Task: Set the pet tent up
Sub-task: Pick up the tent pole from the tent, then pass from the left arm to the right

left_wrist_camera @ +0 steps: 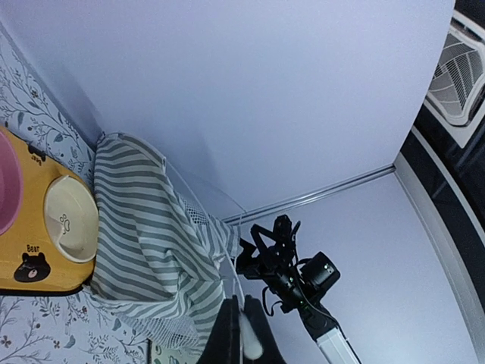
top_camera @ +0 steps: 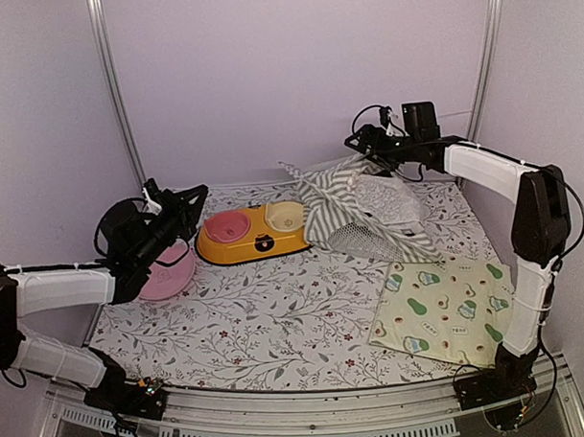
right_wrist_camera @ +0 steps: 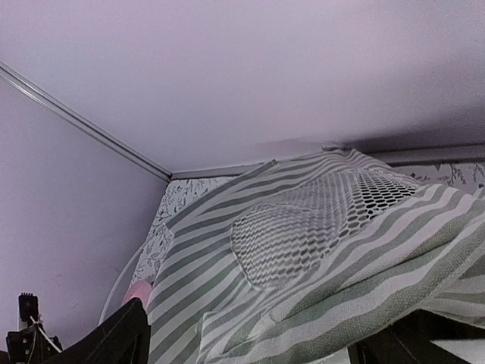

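Observation:
The pet tent (top_camera: 354,211), green-and-white striped with a mesh window, lies collapsed at the back right of the table. In the left wrist view the tent (left_wrist_camera: 144,227) sags beside the bowl, and a thin white pole (left_wrist_camera: 237,265) runs from it down into my left gripper (left_wrist_camera: 242,318), which is shut on the pole's end. From above, the left gripper (top_camera: 193,193) is raised at the left, apart from the fabric. My right gripper (top_camera: 358,139) is at the tent's top. Its view shows it (right_wrist_camera: 265,334) open wide, with striped fabric and the mesh window (right_wrist_camera: 303,227) draped between the fingers.
An orange double pet bowl (top_camera: 252,234) stands just left of the tent. A pink dish (top_camera: 169,271) sits under the left arm. A pale avocado-print mat (top_camera: 449,309) lies at the front right on the floral cloth (top_camera: 276,315). Walls close in behind and on both sides.

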Motion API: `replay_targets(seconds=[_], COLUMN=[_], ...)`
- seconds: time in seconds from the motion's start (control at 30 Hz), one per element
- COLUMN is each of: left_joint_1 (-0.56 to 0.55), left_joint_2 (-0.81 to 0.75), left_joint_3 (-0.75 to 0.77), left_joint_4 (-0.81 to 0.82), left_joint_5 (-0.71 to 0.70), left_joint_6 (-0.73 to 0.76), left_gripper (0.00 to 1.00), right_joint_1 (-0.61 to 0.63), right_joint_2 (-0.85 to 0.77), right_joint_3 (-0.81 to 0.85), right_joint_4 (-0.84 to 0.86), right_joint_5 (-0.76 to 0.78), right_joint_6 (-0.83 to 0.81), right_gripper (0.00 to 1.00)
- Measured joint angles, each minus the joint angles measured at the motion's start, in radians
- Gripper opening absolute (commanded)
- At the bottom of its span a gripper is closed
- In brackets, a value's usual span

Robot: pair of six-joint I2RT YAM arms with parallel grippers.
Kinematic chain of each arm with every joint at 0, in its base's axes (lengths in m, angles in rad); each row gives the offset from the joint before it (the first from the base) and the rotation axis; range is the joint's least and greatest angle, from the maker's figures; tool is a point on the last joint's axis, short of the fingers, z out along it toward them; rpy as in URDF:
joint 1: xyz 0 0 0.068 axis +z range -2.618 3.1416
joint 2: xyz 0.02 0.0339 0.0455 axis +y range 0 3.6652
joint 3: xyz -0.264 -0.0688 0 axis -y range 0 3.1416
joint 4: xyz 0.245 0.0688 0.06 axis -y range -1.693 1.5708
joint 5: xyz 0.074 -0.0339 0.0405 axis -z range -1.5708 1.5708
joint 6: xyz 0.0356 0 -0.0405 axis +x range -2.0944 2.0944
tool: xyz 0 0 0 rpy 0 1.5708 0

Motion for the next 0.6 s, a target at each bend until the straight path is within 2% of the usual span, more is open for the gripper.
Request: replay_targets(seconds=[0.2, 0.3, 0.43, 0.6], left_joint_1=[-0.086, -0.119, -0.15, -0.158], left_joint_2=[0.065, 0.095, 0.107, 0.107], left_joint_3=[0.004, 0.014, 0.017, 0.017], left_joint_4=[0.065, 0.09, 0.121, 0.135], left_joint_5=[-0.164, -0.188, -0.187, -0.185], left_joint_6=[0.007, 0.006, 0.003, 0.007], left_gripper=[0.0, 0.0, 0.0, 0.0], right_joint_1=[0.013, 0.013, 0.018, 0.035], right_joint_2=[-0.237, -0.365, -0.513, -0.598], right_joint_3=[-0.243, -0.353, -0.499, -0.617], right_joint_4=[-0.031, -0.018, 0.017, 0.058], right_joint_5=[-0.024, -0.034, -0.059, -0.095], right_joint_6=[0.011, 0.029, 0.072, 0.127], right_gripper=[0.93, 0.99, 1.0, 1.0])
